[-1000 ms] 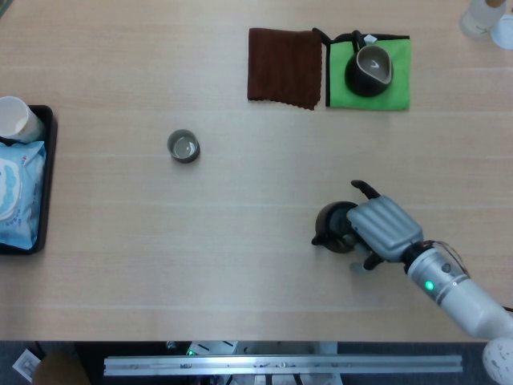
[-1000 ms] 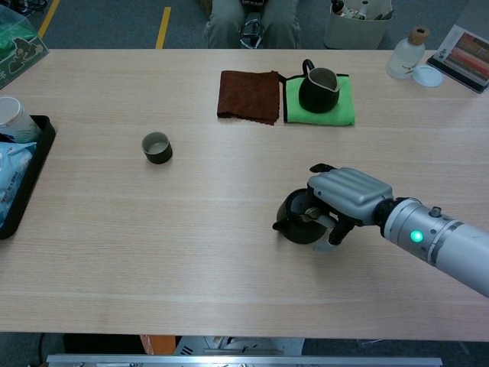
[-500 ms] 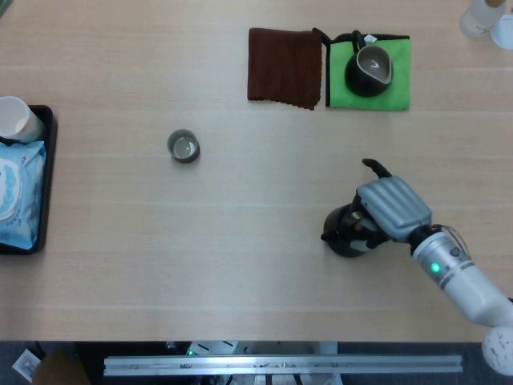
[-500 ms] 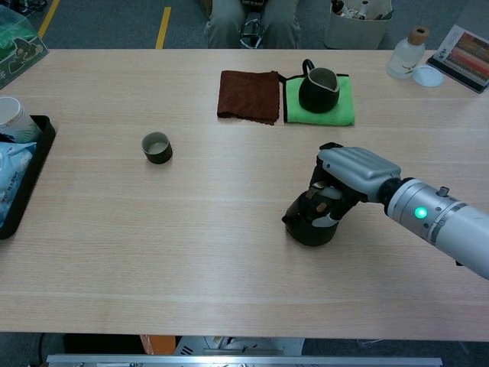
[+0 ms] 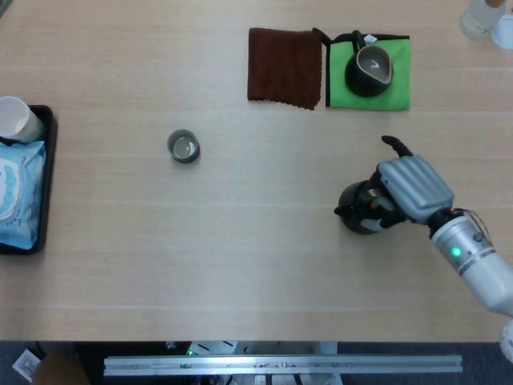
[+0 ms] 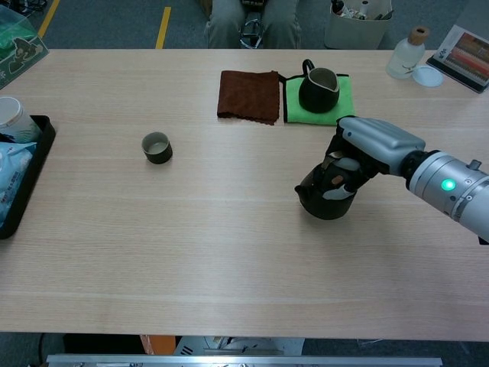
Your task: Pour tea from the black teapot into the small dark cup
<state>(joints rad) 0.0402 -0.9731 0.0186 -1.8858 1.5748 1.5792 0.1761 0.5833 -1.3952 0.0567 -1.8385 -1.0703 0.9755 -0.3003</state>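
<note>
The desk (image 6: 229, 252) spreads wide under my fingers, pale wood grain, with most things well apart from them. Far to the left of my fingers a black tray (image 5: 48, 128) sits at the desk's edge and holds a blue-and-white packet (image 5: 16, 200) and a white paper cup (image 5: 18, 119); any print on the packet is too blurred to read.

Beyond my fingers, toward the far side, a brown cloth (image 6: 248, 95) lies flat just beside a green mat (image 6: 348, 103). A dark pitcher (image 6: 317, 89) stands upright on the mat, which I judge is there to catch drips.

My right hand (image 6: 367, 149) comes in from the right, and its fingers (image 6: 340, 164) are wrapped around the black teapot (image 6: 325, 200), gripping it at its handle side. The pot is upright with its spout pointing left, away from my palm, toward the cup. Its base is clear of the desk. I hold it level so nothing spills before the pour.

The small dark cup (image 6: 157, 147) stands upright well to the left of my fingers, its mouth open upward. Pouring is not yet begun.

My left hand is out of sight in both views.
</note>
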